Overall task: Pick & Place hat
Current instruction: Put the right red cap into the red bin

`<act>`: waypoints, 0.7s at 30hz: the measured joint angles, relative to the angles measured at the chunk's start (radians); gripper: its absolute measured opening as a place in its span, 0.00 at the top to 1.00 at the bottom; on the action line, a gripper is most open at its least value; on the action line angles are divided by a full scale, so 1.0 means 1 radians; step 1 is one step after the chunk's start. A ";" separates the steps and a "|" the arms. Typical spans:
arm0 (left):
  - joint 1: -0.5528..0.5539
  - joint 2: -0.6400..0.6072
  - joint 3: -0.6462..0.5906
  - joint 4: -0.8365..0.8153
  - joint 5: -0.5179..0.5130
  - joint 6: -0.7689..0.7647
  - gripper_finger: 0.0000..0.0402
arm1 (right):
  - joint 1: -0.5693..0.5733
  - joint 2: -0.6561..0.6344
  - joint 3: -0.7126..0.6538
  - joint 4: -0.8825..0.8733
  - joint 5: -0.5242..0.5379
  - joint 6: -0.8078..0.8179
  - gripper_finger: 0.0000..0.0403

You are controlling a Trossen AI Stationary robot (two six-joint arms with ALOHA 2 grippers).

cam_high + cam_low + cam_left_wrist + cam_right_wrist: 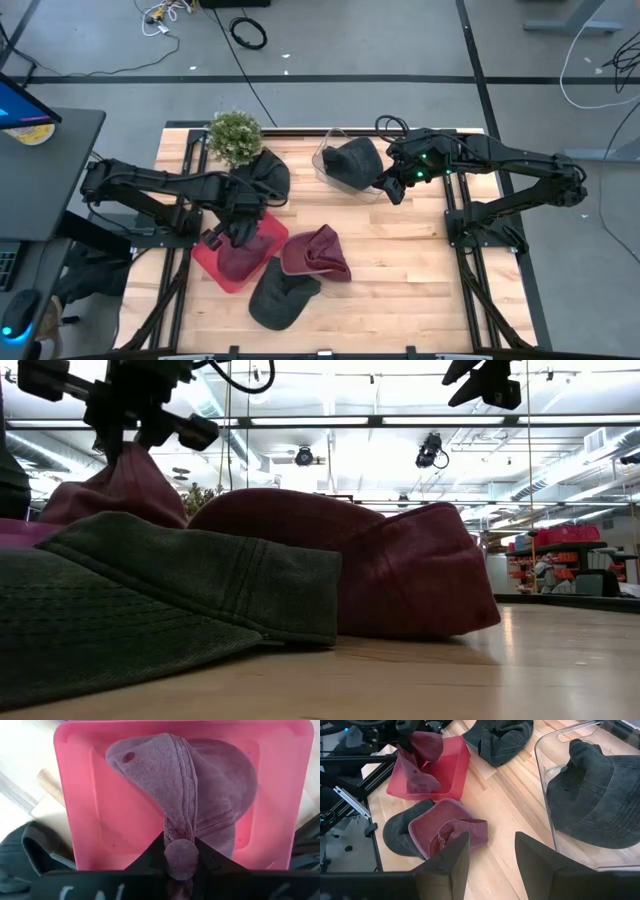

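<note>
Two caps look sorted so far, or nearly. One maroon cap (190, 805) hangs pinched in the left gripper (181, 857), jaws clamped on a fold of its fabric, with the body of the cap drooping into the red bin (80, 820) at the left-middle of the surface (400, 280). It is not released yet, so that placement is only part done. One dark denim cap (597, 805) already lies inside the clear bin (545, 785) at the far side of the surface.

Right gripper (492, 857) hovers above the near edge of the clear bin, jaws apart and holding nothing.

Three caps remain loose. A second maroon cap (315, 255) lies crumpled just right of the red bin, its edge resting on a dark green cap (275, 295) nearer the front. Another dark cap (270, 175) lies behind the red bin, beside the small potted plant (235, 135).

My read: roughly the midpoint, assuming maroon goes to red and dark goes to clear. Left arm needs to let go, then three more picks.
</note>
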 joint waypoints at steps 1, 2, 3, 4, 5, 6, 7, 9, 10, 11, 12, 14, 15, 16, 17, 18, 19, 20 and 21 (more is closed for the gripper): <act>0.001 0.000 -0.003 0.012 0.001 0.017 0.90 | 0.000 0.000 0.000 0.000 0.000 0.000 0.61; 0.002 0.000 -0.006 0.024 0.001 0.028 0.90 | 0.000 0.000 0.000 0.000 0.000 0.000 0.61; 0.002 0.000 -0.007 0.030 0.003 0.039 0.90 | 0.000 0.000 0.000 0.000 0.000 0.000 0.61; 0.001 0.000 -0.007 0.030 0.009 0.042 0.90 | 0.000 0.000 0.000 0.000 0.000 0.000 0.61; 0.001 0.000 -0.007 0.029 0.028 0.042 0.90 | 0.000 0.000 0.000 0.000 -0.004 0.000 0.61; 0.001 0.000 -0.007 0.025 0.057 0.042 0.90 | 0.000 0.000 0.000 0.000 -0.014 -0.001 0.61; -0.001 0.000 -0.007 0.020 0.086 0.043 0.90 | 0.000 0.000 0.000 0.000 -0.020 -0.001 0.61; -0.012 0.000 -0.007 0.009 0.123 0.045 0.90 | 0.000 0.000 0.000 0.000 -0.025 -0.002 0.61; -0.016 0.000 -0.007 0.009 0.124 0.052 0.90 | 0.000 0.000 0.000 0.000 -0.026 -0.007 0.61; -0.020 0.000 -0.007 0.012 0.119 0.065 0.90 | 0.000 0.000 0.000 0.000 -0.026 -0.007 0.61; -0.024 0.000 -0.007 0.016 0.107 0.080 0.90 | 0.000 0.000 0.000 0.000 -0.026 -0.008 0.61; -0.024 0.000 -0.007 0.047 0.076 0.115 0.90 | 0.000 0.000 0.000 0.000 -0.026 -0.010 0.61; -0.020 0.000 -0.007 0.072 0.060 0.125 0.90 | 0.000 0.000 0.000 0.000 -0.026 -0.011 0.61; -0.015 0.000 -0.007 0.097 0.050 0.129 0.90 | 0.000 0.000 0.000 0.000 -0.026 -0.011 0.61; -0.007 0.000 -0.007 0.117 0.048 0.130 0.90 | 0.000 0.000 0.000 0.000 -0.026 -0.011 0.61; 0.002 0.000 -0.007 0.130 0.048 0.130 0.90 | 0.000 0.000 0.000 0.000 -0.026 -0.011 0.61; 0.009 0.000 -0.007 0.137 0.047 0.133 0.90 | 0.000 0.000 0.000 0.000 -0.026 -0.011 0.61; 0.017 0.002 -0.007 0.136 0.046 0.144 0.90 | 0.000 0.000 0.000 0.000 -0.026 -0.011 0.61; 0.025 0.006 -0.007 0.136 0.044 0.156 0.90 | 0.000 0.000 0.000 0.000 -0.026 -0.011 0.61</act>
